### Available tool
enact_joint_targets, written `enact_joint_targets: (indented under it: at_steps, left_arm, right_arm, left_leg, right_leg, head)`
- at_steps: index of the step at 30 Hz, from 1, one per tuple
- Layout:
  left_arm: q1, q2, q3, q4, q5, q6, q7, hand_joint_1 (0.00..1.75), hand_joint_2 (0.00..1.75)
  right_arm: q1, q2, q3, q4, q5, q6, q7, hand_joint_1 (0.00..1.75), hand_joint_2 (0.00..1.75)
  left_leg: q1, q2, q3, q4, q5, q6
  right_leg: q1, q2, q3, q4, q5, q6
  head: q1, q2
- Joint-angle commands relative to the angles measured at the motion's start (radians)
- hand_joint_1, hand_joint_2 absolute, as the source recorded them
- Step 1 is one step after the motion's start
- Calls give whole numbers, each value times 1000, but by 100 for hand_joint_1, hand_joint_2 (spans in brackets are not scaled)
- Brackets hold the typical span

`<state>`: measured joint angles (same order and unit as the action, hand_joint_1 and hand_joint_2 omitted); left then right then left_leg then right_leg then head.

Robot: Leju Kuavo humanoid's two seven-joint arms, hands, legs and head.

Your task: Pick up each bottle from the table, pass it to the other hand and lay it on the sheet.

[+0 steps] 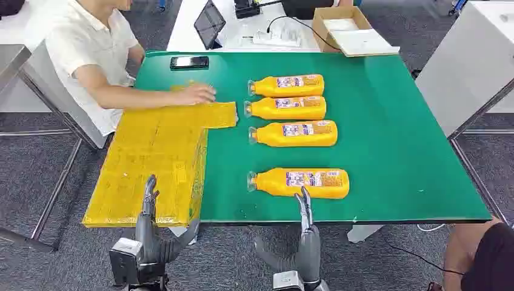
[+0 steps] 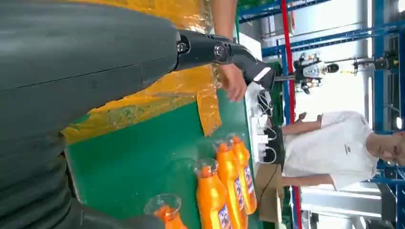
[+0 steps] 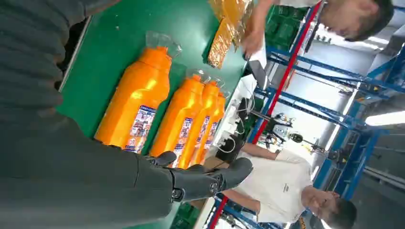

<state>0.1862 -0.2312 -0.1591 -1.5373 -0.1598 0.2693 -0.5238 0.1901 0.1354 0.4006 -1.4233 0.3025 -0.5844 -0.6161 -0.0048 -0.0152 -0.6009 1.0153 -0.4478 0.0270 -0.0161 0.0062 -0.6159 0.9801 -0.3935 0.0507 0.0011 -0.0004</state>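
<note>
left hand (image 1: 147, 225): mine, fingers apart, holding nothing, at 7 o'clock by sheet (image 1: 151, 163)
right hand (image 1: 305, 233): mine, fingers apart, holding nothing, just below nearest bottle (image 1: 300, 182)

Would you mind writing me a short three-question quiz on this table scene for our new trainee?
1. How many orange bottles lie on the green table?
2. True or false: the right hand is already gripping the nearest bottle.
3. Multiple choice: what rests on the yellow sheet? A) a bottle B) a person's hand C) the phone

Key
1. Four, all on their sides with caps pointing toward the sheet.
2. False: its fingers are spread at the table's near edge, just short of that bottle; the left hand is likewise holding nothing.
3. B.
</note>
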Motion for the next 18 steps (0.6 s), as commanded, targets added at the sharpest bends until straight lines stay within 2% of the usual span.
enact_joint_targets:
  at_steps: [1, 6, 9, 11, 13, 18]
  left_arm:
    - [-20, 0, 13, 20, -1, -1, 4, 0, 175]
    - [-23, 0, 10, 16, -3, -3, 3, 0, 175]
    - [-30, -1, 1, 24, -4, -7, 8, 0, 175]
    - [-33, 0, -4, 36, -5, -6, 13, 0, 175]
    - [-36, 1, -8, 43, -7, -5, 14, 0, 175]
    - [-49, 3, -27, 40, -7, -3, 12, 0, 175]
  right_arm:
    - [-25, -13, 7, 36, -8, 0, 5, 0, 175]
    - [-23, -13, 10, 37, -7, 5, 3, 0, 175]
    - [-24, -10, 17, 50, -6, 3, 4, 0, 175]
    - [-19, -11, 16, 48, -11, -5, 4, 0, 175]
    - [-14, -14, 13, 43, -15, -10, 7, 0, 175]
    - [-10, -18, -7, 13, -4, -17, 2, 0, 175]
  left_leg:
    - [1, 1, 6, -1, -2, -2]
    - [0, 1, 2, -1, -1, -1]
    - [1, 1, 6, -1, -2, -2]
    - [1, 0, 2, -1, 0, -1]
    - [2, 1, 7, -1, -2, -2]
    - [1, 0, 5, -1, -1, -2]
  right_leg:
    - [1, 0, 5, -1, -2, -2]
    - [1, 0, 2, -1, -1, -1]
    - [2, 0, 6, -1, -2, -3]
    - [1, -1, 2, -1, 0, -1]
    - [2, -1, 7, -1, -2, -3]
    - [1, -2, 5, -1, -2, -2]
  head:
    - [0, 0]
    - [0, 0]
    - [0, 0]
    - [0, 0]
    - [0, 0]
    - [0, 0]
